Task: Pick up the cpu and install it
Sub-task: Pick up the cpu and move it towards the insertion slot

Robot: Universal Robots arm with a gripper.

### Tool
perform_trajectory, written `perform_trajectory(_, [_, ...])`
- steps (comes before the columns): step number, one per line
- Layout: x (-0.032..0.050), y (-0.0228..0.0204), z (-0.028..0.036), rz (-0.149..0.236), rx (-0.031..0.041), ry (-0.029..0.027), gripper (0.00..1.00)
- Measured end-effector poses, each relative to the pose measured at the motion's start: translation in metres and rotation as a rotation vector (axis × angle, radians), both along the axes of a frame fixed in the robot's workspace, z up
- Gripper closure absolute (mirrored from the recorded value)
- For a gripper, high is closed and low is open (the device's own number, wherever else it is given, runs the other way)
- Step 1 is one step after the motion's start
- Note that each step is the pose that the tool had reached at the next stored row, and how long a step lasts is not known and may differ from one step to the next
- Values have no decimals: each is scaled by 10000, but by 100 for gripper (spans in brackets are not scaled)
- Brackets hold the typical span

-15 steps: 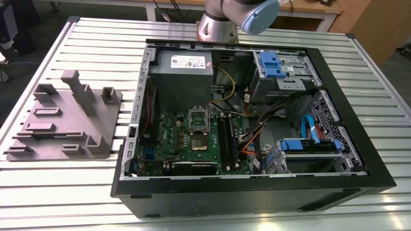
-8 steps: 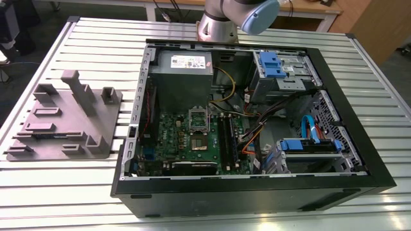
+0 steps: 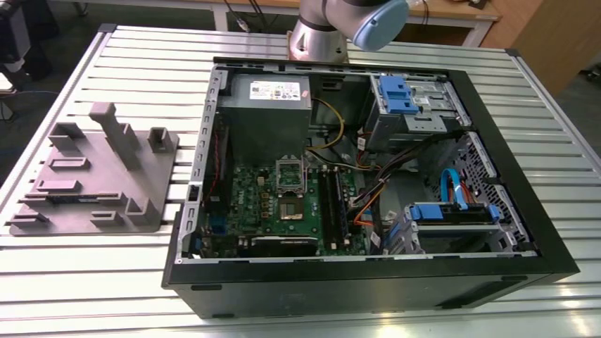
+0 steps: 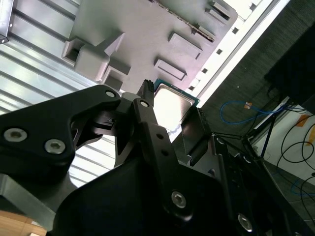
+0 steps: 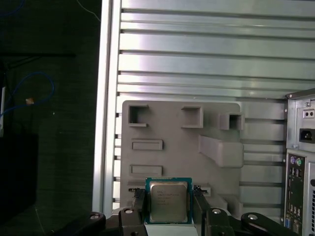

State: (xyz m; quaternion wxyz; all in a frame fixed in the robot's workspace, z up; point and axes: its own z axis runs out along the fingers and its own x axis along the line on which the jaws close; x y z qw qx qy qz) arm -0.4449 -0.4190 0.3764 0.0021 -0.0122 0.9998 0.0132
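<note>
Slatted table (image 5: 197,64), silvery green-rimmed cpu (image 5: 168,200)

Socket (image 3: 289,205) is open from above. Cables (image 3: 376,184) crowd it on the exterior view's right, and the power supply (image 3: 267,113) stands beyond. Upright blocks (image 3: 120,134) obstruct the fixture plate (image 3: 89,211).

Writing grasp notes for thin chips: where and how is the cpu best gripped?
Probably by two opposite side edges, approaching square to its flat metal top. The cpu is thin and square, with no other purchase, and the gripper pinches it this way.

Silvery cpu (image 4: 173,104) gripped in end effector (image 4: 170,109), grey fixture plate (image 4: 138,34) behind.
</note>
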Motion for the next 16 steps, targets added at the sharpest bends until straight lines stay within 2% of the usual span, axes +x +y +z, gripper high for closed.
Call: perform_trajectory(16, [47, 0, 0, 0, 0, 0, 53])
